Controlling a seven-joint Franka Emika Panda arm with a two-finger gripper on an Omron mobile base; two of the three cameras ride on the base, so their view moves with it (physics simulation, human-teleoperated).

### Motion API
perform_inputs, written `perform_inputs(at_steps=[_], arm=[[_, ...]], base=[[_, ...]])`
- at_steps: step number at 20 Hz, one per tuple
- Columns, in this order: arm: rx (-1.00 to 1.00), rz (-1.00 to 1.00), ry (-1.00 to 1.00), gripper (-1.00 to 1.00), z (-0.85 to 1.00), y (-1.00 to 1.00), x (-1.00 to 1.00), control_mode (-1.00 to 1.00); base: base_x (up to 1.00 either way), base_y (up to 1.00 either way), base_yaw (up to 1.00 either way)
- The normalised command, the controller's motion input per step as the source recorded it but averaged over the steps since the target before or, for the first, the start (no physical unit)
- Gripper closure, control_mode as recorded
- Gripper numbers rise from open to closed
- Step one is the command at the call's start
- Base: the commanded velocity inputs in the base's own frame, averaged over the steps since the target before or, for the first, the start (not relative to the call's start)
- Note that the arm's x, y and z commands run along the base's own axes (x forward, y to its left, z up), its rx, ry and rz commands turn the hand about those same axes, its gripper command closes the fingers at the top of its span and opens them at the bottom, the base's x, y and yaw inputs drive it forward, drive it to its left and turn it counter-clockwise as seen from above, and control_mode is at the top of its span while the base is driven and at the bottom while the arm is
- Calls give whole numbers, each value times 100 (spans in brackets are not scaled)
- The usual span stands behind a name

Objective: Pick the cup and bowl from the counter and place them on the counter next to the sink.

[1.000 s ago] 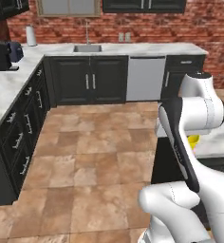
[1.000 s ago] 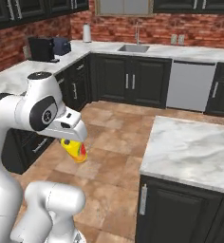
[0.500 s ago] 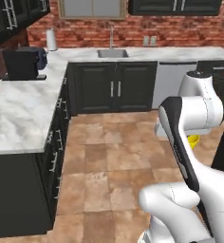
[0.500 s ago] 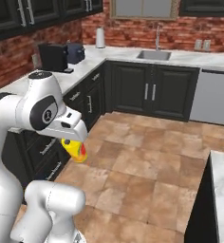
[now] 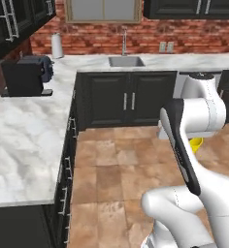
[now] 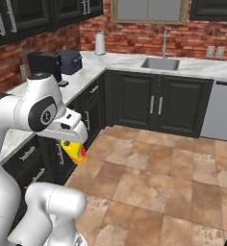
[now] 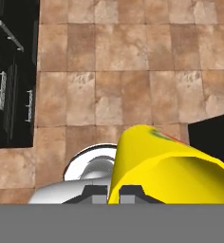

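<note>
The cup [image 6: 75,151], a small yellow tumbler with a red-orange mark, hangs tilted over the tiled floor, and my gripper [image 7: 113,193] is shut on it. In the hand view the cup [image 7: 166,171] lies large across the lower right, with the floor far below. From the left base camera a sliver of the cup [image 5: 196,144] peeks out past my forearm. The sink [image 6: 159,63] with its tall faucet [image 6: 164,41] is set in the white marble counter [image 6: 120,59] at the back wall; the sink [image 5: 126,61] is also in the left base view. The bowl is out of view.
A black coffee machine [image 5: 23,77] and a dark appliance [image 6: 69,61] stand on the left counter run [image 5: 29,135]. A white paper-towel roll [image 6: 100,43] is in the back corner. Black cabinet fronts [image 6: 139,101] line the floor; a grey dishwasher [image 6: 221,115] sits right of the sink.
The whole picture has shifted: the base has moved, so the left counter and the sink now look closer and more central. The cup stays gripped in the same pose.
</note>
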Motion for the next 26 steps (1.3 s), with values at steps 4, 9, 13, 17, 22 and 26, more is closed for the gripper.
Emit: perform_inputs(at_steps=[4,9,13,17,22,26], arm=[[0,0,0,100,0,0,0,100],[0,0,0,100,0,0,0,100],[0,0,0,100,0,0,0,100],[0,0,0,100,0,0,0,100],[0,0,0,100,0,0,0,100],[0,0,0,100,0,0,0,100]], base=[[100,-48,0],[100,-13,0],[100,0,2],[100,0,2],[100,15,2],[100,44,2]])
